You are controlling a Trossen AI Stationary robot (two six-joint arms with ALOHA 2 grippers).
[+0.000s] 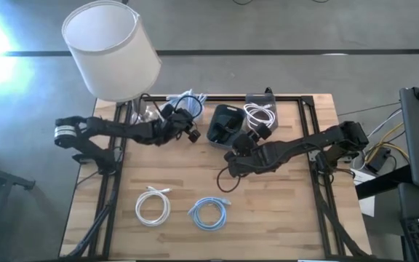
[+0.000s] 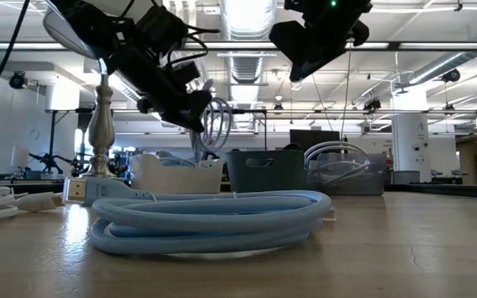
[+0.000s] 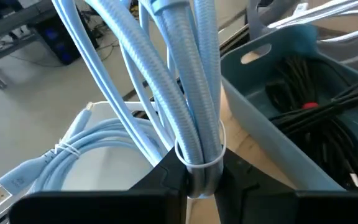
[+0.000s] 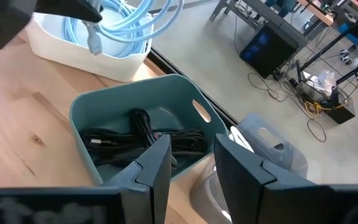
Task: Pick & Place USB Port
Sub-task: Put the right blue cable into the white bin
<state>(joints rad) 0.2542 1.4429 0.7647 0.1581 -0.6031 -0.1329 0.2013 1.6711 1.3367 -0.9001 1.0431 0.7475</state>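
My left gripper is shut on a coil of light-blue cable and stands over the white bin at the table's far side. More light-blue cables lie in that bin. My right gripper is open and empty. It hovers just near of the teal bin, which holds black cables. In the low view the held coil hangs above the white bin, and the right gripper is higher up. My left gripper pinches the light-blue coil between its two fingers at the bundled section bound by a pale tie. The fingers come slanting down from the table's left. The coil is lifted clear, and its loops hang over the white bin.
A clear bin with white cables sits right of the teal bin. A white coil and a light-blue coil lie on the near half of the table. A lamp with a white shade stands at the far left corner.
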